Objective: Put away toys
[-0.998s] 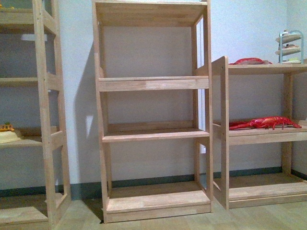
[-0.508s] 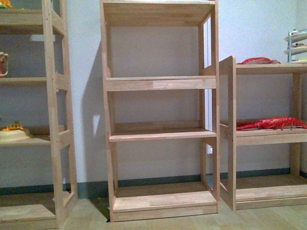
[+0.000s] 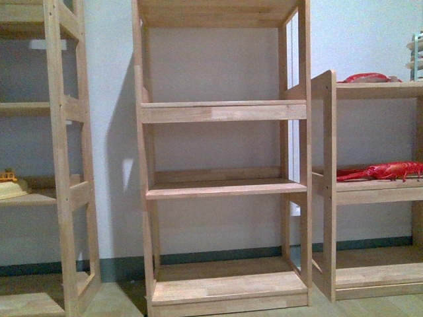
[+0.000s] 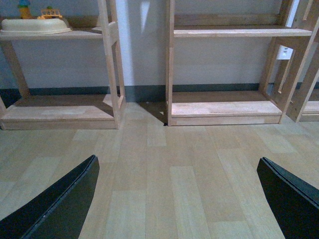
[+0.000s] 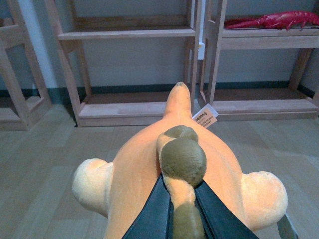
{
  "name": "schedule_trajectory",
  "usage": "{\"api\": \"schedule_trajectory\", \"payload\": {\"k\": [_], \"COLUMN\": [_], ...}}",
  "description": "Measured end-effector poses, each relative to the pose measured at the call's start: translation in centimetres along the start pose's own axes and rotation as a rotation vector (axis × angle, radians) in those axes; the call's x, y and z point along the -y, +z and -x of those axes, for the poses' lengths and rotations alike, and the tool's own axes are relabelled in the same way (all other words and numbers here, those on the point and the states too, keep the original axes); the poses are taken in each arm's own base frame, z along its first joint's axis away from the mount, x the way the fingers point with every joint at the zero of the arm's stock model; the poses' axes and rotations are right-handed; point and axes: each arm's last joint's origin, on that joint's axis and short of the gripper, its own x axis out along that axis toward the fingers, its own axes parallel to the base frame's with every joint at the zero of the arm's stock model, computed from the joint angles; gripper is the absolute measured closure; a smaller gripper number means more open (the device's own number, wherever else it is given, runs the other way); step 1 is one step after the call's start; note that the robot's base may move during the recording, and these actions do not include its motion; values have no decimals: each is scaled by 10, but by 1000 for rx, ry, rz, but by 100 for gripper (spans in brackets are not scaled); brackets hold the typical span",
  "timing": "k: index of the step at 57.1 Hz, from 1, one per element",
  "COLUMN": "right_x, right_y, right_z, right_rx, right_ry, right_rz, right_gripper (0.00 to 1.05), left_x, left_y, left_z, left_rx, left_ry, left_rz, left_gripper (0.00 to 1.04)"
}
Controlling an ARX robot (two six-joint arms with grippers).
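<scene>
**Plush clamped in right gripper, shelves ahead**

In the right wrist view, the right gripper [image 5: 182, 199] has its 2 black fingers [image 5: 149, 214] pressed in on the orange-yellow plush animal [image 5: 139, 169], pinching an olive-brown tuft [image 5: 182, 157] on its back. The plush is held over the wooden floor [image 5: 50, 159] in front of the shelf units, with a white tag [image 5: 205, 118] beside its pointed tip. The left gripper [image 4: 177, 162] is spread wide, with only floor between its 2 fingers.

In the front view, 3 wooden units stand against the wall, and the middle unit [image 3: 225, 112] fills the centre of the frame. A red lobster toy [image 3: 386, 172] lies on a shelf at the right edge, and another red item [image 3: 367, 78] sits at upper right. A cream dish [image 3: 10, 189] rests at the left edge.
</scene>
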Motion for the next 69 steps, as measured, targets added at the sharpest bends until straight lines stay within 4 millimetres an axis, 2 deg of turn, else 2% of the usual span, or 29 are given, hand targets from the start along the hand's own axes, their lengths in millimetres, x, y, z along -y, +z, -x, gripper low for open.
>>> {"api": "schedule_trajectory", "payload": {"k": [69], "right_x": [0], "right_y": [0], "right_z": [0], "right_rx": [0], "right_ry": [1], "right_rz": [0], "right_gripper": [99], "left_x": [0], "left_y": [0], "left_z": [0], "left_rx": [0], "left_ry": [0], "left_rz": [0], "left_gripper": [6]}}
